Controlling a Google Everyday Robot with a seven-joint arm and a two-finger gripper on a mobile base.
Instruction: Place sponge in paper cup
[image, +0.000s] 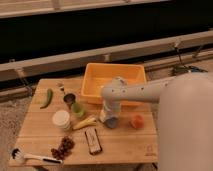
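Wooden worktop (125, 150) before a dark wall, arm (145, 92) reaching over from the right of the frame.
Gripper (107, 116) low at the middle of the frame, just below the orange bin (95, 82), fingers spread wide and pointing down at the sponge (112, 123); contact with it not possible to tell. Sponge lying on the wood between a yellow banana-like piece (85, 123) and an orange fruit (137, 121). Paper cup (62, 120) upright left of the middle, well apart from the sponge, with a small green cup (77, 109) and a dark metal cup (69, 99) just above it.
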